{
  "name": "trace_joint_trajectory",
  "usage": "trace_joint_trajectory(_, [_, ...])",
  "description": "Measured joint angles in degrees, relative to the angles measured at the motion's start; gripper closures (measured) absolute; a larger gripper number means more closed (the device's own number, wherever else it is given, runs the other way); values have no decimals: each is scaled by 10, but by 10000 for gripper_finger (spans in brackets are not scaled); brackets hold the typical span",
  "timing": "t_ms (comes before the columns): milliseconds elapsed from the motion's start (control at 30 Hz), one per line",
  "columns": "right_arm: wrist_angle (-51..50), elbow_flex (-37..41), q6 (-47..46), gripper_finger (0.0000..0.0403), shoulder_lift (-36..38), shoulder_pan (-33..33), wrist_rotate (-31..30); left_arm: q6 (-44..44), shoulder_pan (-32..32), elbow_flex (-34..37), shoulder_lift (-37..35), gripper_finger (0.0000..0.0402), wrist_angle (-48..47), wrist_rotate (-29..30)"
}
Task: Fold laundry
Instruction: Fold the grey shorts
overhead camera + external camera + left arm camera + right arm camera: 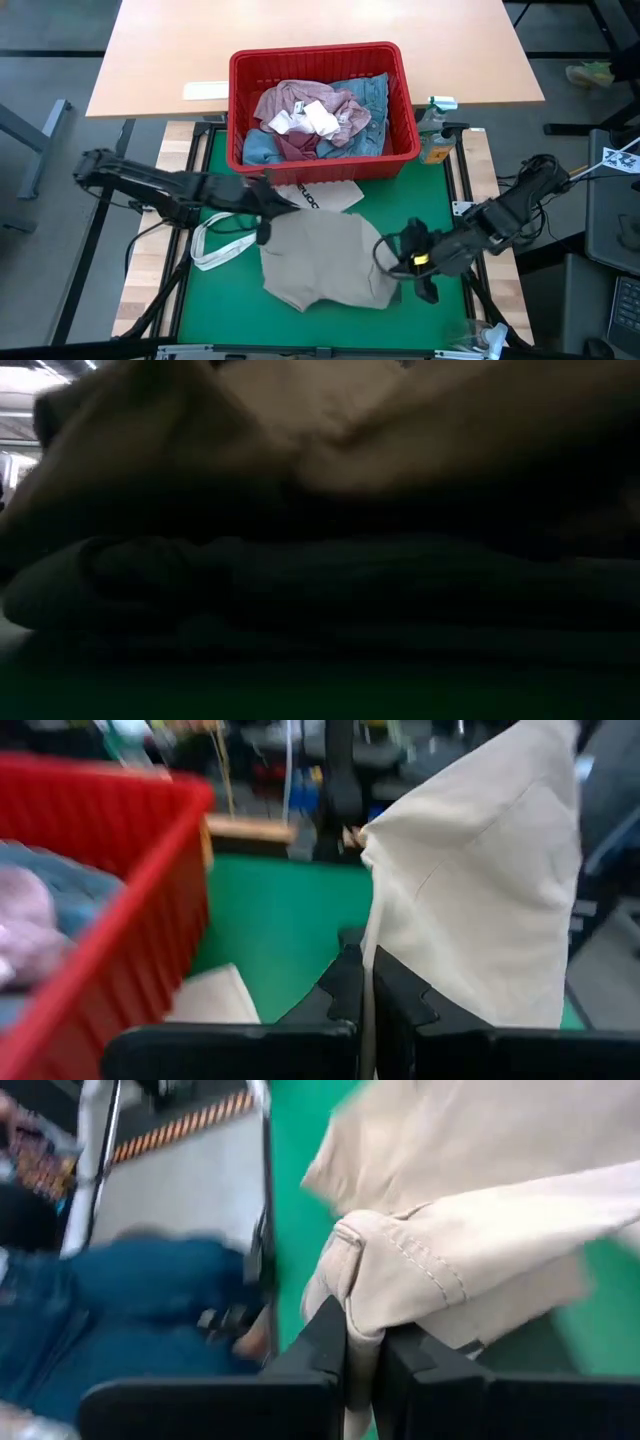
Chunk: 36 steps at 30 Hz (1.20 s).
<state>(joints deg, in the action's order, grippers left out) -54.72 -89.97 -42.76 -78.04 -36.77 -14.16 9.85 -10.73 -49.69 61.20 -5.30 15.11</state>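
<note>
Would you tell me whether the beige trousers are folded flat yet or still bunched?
Neither: the beige trousers hang in the air over the green mat, with the left gripper and right gripper each pinching an edge.

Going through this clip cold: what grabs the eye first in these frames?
The beige trousers, held up over the middle of the green mat, pinched from both sides: the left end effector is shut on their far left edge and the right end effector on their right edge. Just beyond them sits the red basket, heaped with a mottled pink top, denim jeans and white socks.
</note>
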Motion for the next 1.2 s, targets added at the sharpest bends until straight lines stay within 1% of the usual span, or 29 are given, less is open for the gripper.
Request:
trace_joint_trajectory(100, [7,-41,37,379,0,0,-63,-26,-29,0,-51,400,-1,50])
trace_joint_trajectory(233, [7,-87,95,379,0,0,-120,-74,-57,0,-109,401,3,116])
trace_joint_trajectory(300, [6,-105,130,379,0,0,-157,-90,-61,0,-134,401,10,147])
trace_joint_trajectory(467, [6,-139,195,379,0,8,-259,-141,-62,0,-181,401,30,200])
trace_joint_trajectory(500, [6,-143,208,379,0,14,-274,-153,-61,0,-188,401,32,214])
trace_joint_trajectory(567, [5,-154,221,379,0,30,-282,-178,-59,0,-201,401,39,241])
trace_joint_trajectory(733, [9,-172,252,379,0,96,-282,-240,-39,0,-227,401,79,274])
trace_joint_trajectory(833, [8,-178,260,379,-1,143,-259,-292,-24,0,-240,401,117,291])
trace_joint_trajectory(1033, [55,-181,275,379,-1,221,-175,-385,0,0,-270,401,179,306])
trace_joint_trajectory(1200, [84,-181,342,379,-1,265,-85,-420,10,0,-289,401,193,309])
